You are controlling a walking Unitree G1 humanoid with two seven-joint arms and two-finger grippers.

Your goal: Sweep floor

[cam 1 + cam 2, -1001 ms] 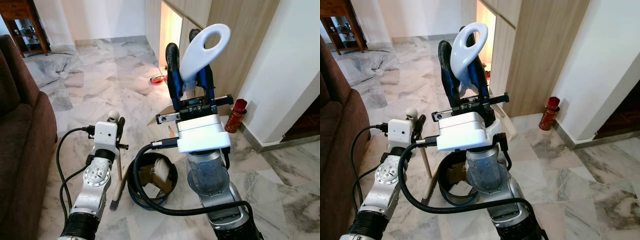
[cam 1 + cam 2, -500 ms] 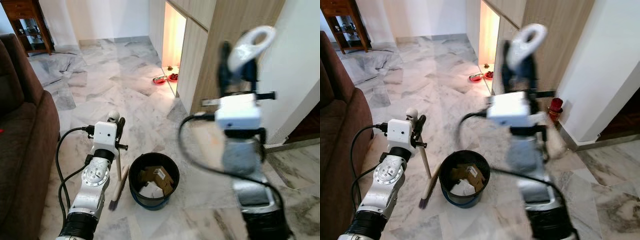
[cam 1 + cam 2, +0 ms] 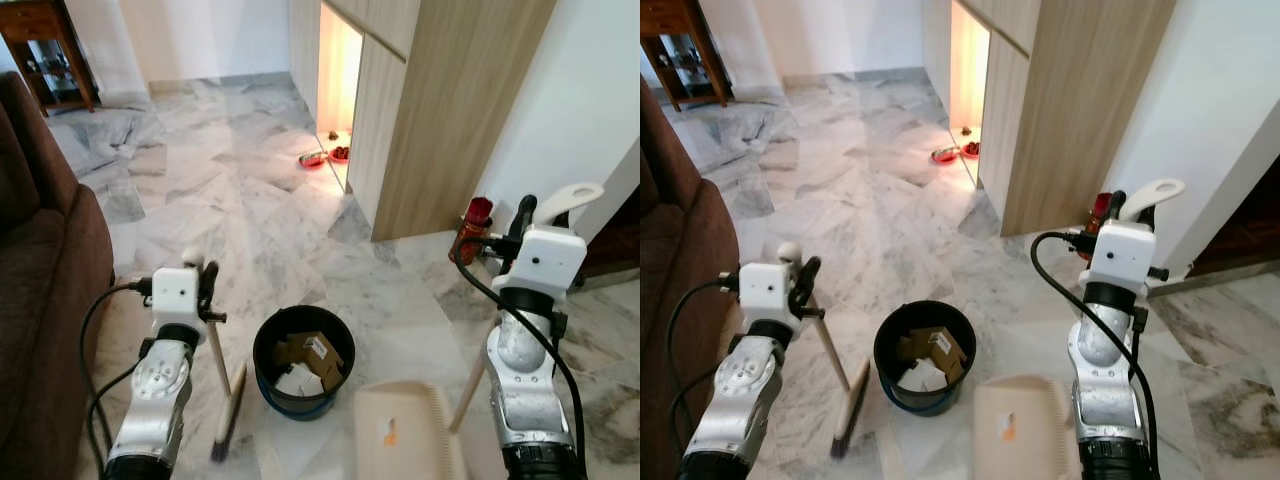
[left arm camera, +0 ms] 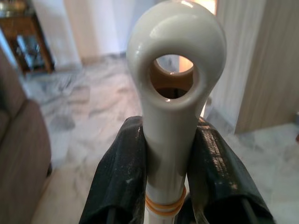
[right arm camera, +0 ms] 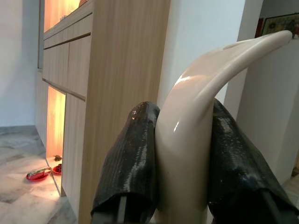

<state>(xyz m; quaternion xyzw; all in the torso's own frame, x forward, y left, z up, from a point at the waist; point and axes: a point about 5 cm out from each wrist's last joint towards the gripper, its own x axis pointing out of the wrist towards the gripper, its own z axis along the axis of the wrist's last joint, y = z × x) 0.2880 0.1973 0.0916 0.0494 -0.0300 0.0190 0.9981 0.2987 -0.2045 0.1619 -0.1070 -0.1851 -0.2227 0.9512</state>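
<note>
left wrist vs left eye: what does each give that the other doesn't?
Left wrist: close-up of the black fingers clamped on the broom handle, with its hanging loop. Left eye: the broom head on the floor, the black bin, the dustpan held by the right gripper. Both: broom handle, brown sofa, wooden cabinet.

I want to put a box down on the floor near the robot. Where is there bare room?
Free: the marble stretch between the sofa and the wooden cabinet, beyond the bin. Crowded: around the bin, with the broom on its left and the dustpan on its right; a red bottle by the wall.
</note>
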